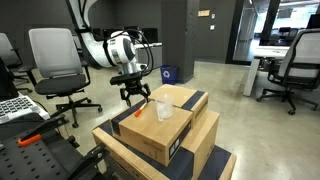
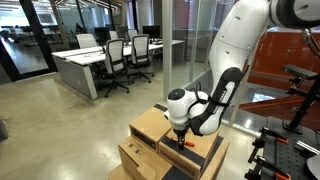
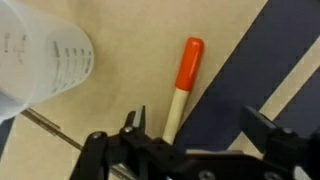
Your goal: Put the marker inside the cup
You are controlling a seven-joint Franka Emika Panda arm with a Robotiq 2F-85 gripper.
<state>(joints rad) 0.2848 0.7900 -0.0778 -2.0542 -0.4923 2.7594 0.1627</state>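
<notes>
The marker [image 3: 183, 85] has a red-orange cap and a pale body. It lies flat on the top cardboard box [image 3: 110, 95], its lower end running between my gripper's fingers. My gripper [image 3: 200, 128] hangs just above it, open, and nothing is held. In the wrist view the clear cup [image 3: 40, 55] stands at the upper left, apart from the marker. In an exterior view the gripper [image 1: 132, 94] hovers over the marker [image 1: 138, 113], with the cup [image 1: 163, 108] a little further along the box top. From the opposite side the gripper [image 2: 180, 136] hides only part of the marker.
The boxes [image 1: 165, 135] are stacked, with dark tape [image 3: 250, 70] across the top one. Black equipment with orange parts [image 1: 30, 140] sits beside the stack. Office chairs [image 1: 58, 65] and desks [image 2: 85, 65] stand on the floor around.
</notes>
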